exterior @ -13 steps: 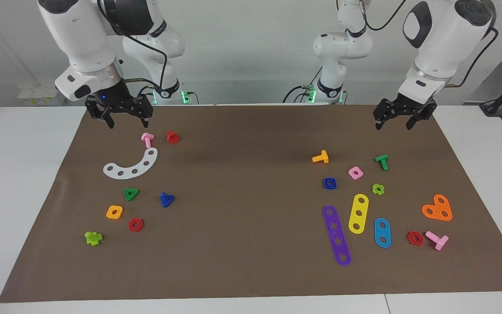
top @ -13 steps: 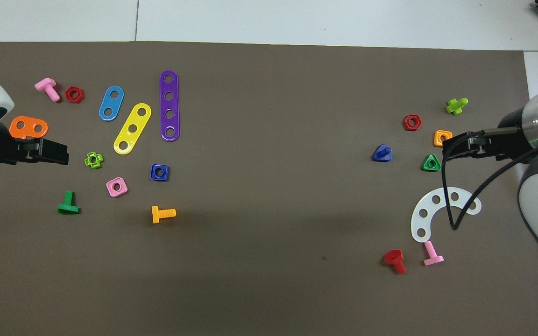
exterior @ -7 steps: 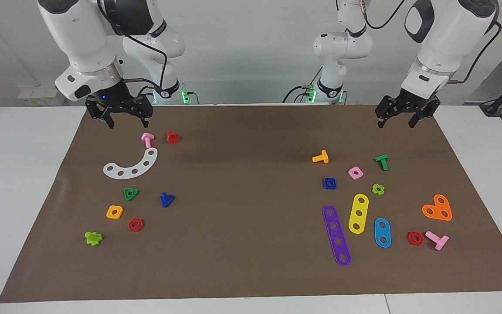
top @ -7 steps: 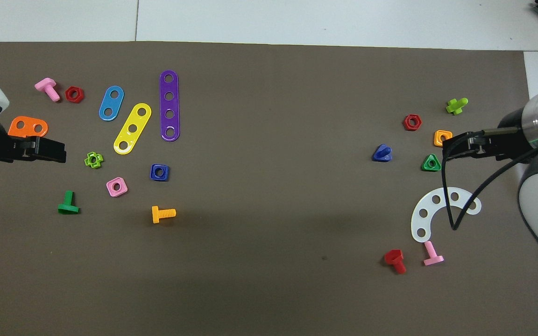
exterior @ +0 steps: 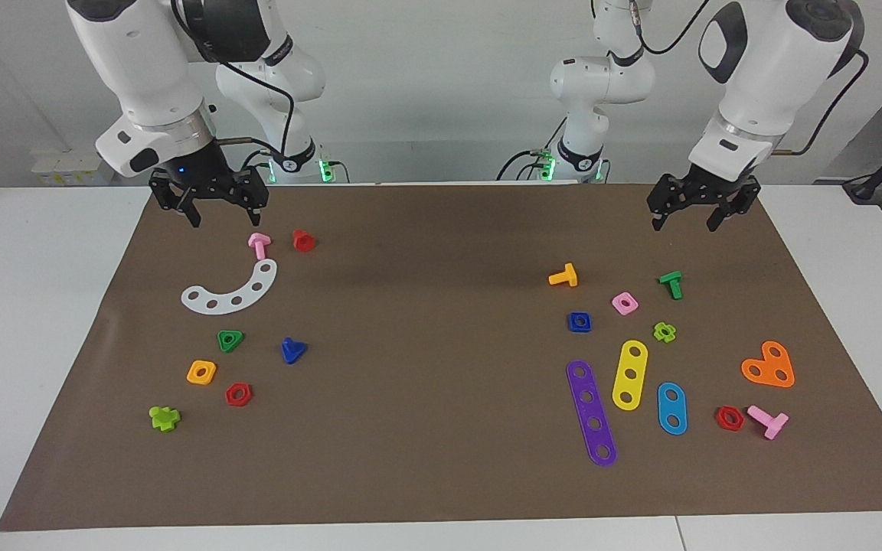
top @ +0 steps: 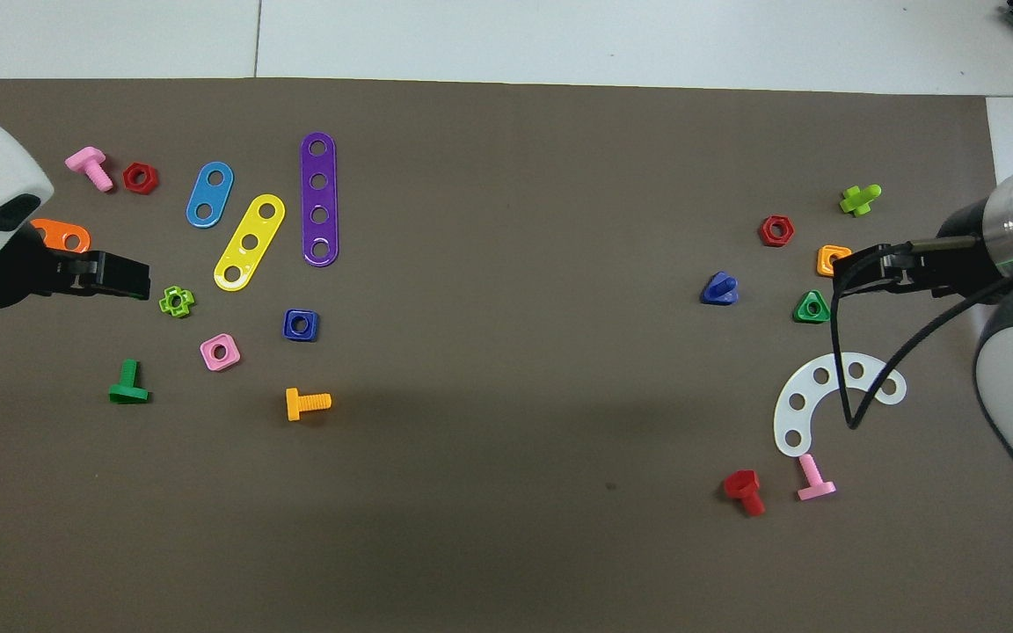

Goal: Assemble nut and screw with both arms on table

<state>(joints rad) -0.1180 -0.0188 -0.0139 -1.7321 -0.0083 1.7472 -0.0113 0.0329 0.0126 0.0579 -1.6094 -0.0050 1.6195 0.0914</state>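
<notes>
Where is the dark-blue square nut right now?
The nut lies flat on the mat toward the left arm's end, between the orange screw and the purple strip, beside the pink nut.

Matt brown paper-like mat (exterior: 426, 398) over smooth white table (exterior: 35, 321); glossy blue plastic nut (exterior: 579, 321) and screw (exterior: 292, 350); glossy white arm shells (exterior: 150, 69).

My left gripper (exterior: 692, 212) hangs in the air with its fingers spread apart and pointing down, wrist tilted slightly. My right gripper (exterior: 210, 200) hangs at about the same height, fingers also parted and pointing down. Both of my arms bend down from raised elbows, holding nothing.
</notes>
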